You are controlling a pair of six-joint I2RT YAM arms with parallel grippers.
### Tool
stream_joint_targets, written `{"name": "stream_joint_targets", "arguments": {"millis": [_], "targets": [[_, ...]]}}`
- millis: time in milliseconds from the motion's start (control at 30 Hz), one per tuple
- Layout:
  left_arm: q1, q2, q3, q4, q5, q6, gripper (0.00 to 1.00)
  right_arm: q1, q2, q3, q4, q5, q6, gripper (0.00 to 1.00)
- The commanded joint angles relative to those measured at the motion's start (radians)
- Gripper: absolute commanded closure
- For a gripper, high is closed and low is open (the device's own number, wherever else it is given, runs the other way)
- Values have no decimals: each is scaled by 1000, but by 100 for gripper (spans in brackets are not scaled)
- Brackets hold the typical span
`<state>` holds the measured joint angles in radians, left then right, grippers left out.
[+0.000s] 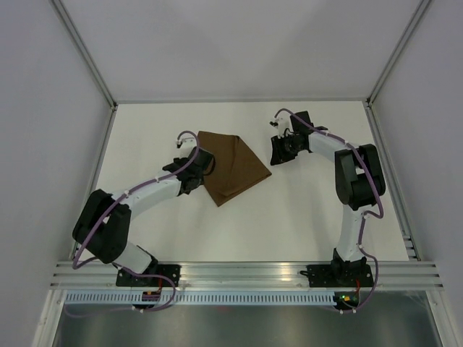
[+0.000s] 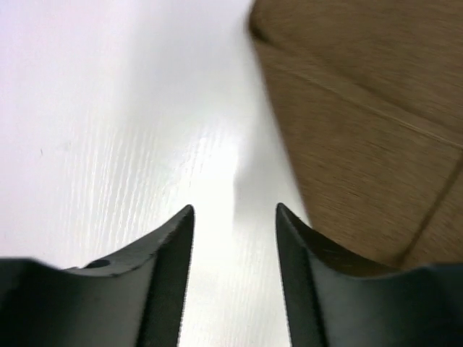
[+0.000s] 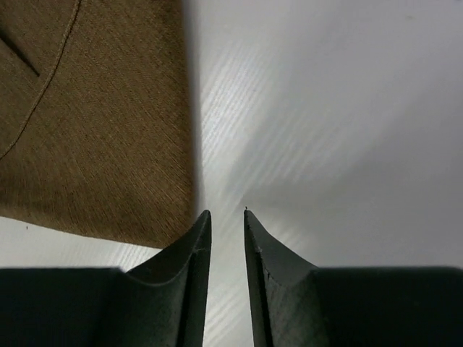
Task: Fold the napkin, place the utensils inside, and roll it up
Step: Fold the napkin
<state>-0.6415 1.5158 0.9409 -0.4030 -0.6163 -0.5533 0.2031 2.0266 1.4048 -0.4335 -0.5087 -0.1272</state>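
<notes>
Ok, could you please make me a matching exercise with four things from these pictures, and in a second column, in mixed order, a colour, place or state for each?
Things:
1. napkin
2. left fingers
3. right fingers
4. table

Descriptions:
A. white, with a fine grain
B. at the napkin's right side, narrow gap, holding nothing
C. brown, folded, lying on the table
D. at the napkin's left side, wider gap, holding nothing

Pairs: 1-C, 2-D, 3-B, 4-A
</notes>
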Motion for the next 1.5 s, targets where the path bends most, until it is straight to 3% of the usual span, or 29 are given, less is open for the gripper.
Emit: {"name": "stream_joint_targets", "arguments": {"millis": [0,233,367,667,1133,1467], "targets": [[81,-10,-34,-30,116,-178,49,42,29,51,1,104,14,71],[241,119,-24,21,239,-232,84,79,23,26,-11,180,-9,73],[278,227,45,32,280,-226,89,91,1,-9,-20,179,-28,75],[304,391,202,13,317,-174,92,147,-60,-90,-51,170,-84,75],[301,494,393,9,408,-45,92,199,-199,-222,-134,130,-134,77],[267,580,532,12,484,41,84,248,-224,-242,-151,119,-130,77]]}}
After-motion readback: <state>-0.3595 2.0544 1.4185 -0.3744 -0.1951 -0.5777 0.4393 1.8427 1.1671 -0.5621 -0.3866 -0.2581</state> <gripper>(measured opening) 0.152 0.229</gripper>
